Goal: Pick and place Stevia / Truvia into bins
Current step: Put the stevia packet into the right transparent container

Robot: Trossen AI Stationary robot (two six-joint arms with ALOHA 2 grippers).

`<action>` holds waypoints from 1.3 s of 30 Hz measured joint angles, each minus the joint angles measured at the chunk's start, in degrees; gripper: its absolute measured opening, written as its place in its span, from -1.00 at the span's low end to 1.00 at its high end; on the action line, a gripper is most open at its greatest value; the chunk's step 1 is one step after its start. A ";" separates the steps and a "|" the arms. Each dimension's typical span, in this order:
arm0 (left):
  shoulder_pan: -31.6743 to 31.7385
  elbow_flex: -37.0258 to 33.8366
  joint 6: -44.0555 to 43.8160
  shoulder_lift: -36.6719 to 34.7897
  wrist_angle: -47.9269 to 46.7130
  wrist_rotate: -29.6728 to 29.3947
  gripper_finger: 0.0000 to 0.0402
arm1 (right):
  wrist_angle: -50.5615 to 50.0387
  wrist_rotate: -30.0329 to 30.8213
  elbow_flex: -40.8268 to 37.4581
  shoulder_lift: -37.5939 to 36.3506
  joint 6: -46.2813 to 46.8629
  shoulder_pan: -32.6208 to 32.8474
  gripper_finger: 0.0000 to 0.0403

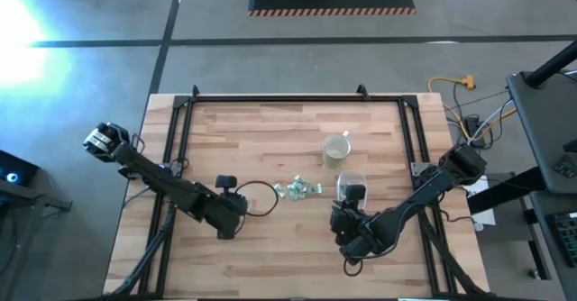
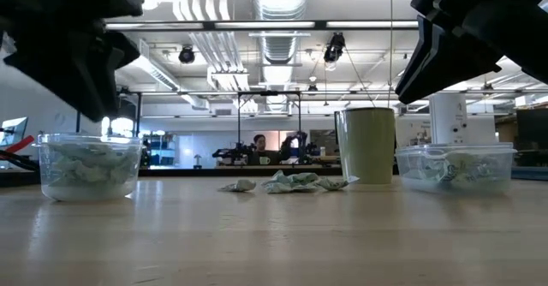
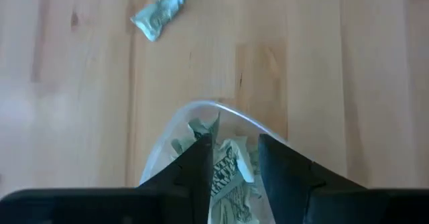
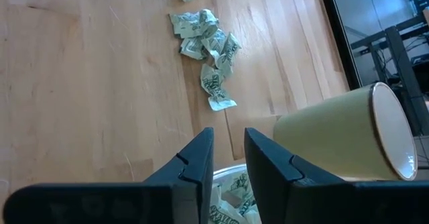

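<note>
In the high view only the left clear plastic tub is largely hidden under the arms; print on the small pale green and white paper sweetener packets (image 1: 298,188) is too small to read. They lie crumpled in a loose cluster mid-way on the wooden bench (image 1: 270,256), beside the pale cream mug (image 1: 336,148), with more inside each tub. The left hand (image 3: 231,158) hovers over the round clear tub (image 2: 89,166), fingers slightly apart, holding nothing. The right hand (image 4: 228,153) hangs over the rounded-rectangular clear tub (image 2: 455,167), fingers narrowly apart, empty. The loose cluster lies apart from both hands, between them.
</note>
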 joint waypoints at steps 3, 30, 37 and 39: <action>-0.01 0.17 -0.43 -1.80 -0.06 -1.72 -0.49 | 0.02 0.02 0.00 0.00 -0.02 0.01 -0.64; -0.14 -3.46 -6.80 1.91 1.11 2.33 -0.49 | 0.64 0.11 -0.06 0.00 -0.02 0.02 -0.64; -0.16 -1.40 -6.81 0.89 -2.36 0.22 -0.49 | 0.63 0.11 -0.07 0.00 -0.02 0.00 -0.64; -0.18 -0.68 -6.00 -0.04 -2.36 -1.72 -0.49 | 0.66 0.13 -0.07 0.00 -0.04 0.00 -0.65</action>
